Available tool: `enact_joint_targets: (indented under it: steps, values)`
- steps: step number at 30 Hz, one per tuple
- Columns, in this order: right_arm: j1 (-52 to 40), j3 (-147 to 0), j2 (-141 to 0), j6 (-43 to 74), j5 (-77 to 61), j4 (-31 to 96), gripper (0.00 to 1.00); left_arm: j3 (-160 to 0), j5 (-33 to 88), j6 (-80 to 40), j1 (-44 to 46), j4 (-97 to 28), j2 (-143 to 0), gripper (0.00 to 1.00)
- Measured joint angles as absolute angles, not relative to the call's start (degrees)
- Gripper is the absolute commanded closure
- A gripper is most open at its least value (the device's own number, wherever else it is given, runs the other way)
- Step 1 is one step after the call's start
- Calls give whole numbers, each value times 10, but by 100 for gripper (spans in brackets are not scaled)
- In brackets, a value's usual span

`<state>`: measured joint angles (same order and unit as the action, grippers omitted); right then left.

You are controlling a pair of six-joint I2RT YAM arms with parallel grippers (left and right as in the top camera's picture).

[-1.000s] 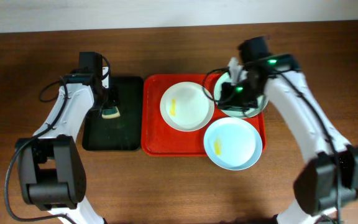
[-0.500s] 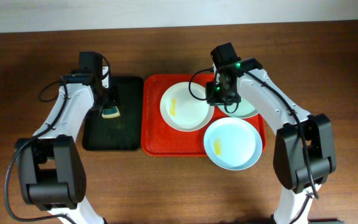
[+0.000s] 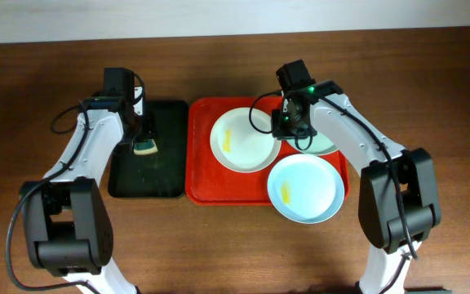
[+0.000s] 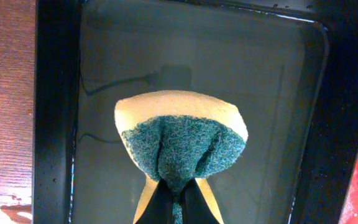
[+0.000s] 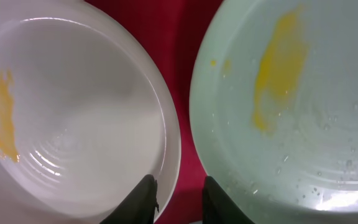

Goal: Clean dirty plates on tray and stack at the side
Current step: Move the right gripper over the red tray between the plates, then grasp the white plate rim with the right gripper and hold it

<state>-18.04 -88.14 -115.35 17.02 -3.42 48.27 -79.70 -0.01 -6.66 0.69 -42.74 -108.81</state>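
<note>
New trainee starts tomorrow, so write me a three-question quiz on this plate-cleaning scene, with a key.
1. True or false: the left hand holds a sponge over the black tray.
2. Which plate overhangs the red tray's edge? A white plate, B mint plate, C blue plate.
3. Fill in: ___ plates show yellow smears.
Key: 1 true. 2 C. 3 three: white plate, mint plate and blue plate.
</note>
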Motion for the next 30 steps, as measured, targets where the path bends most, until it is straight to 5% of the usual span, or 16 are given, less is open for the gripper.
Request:
enact_joint_targets:
  steps: [30]
  values:
    - [-219, -815, -1153, 213, 35, 421, 83, -797, 0, -67, 7, -426, -1088, 100]
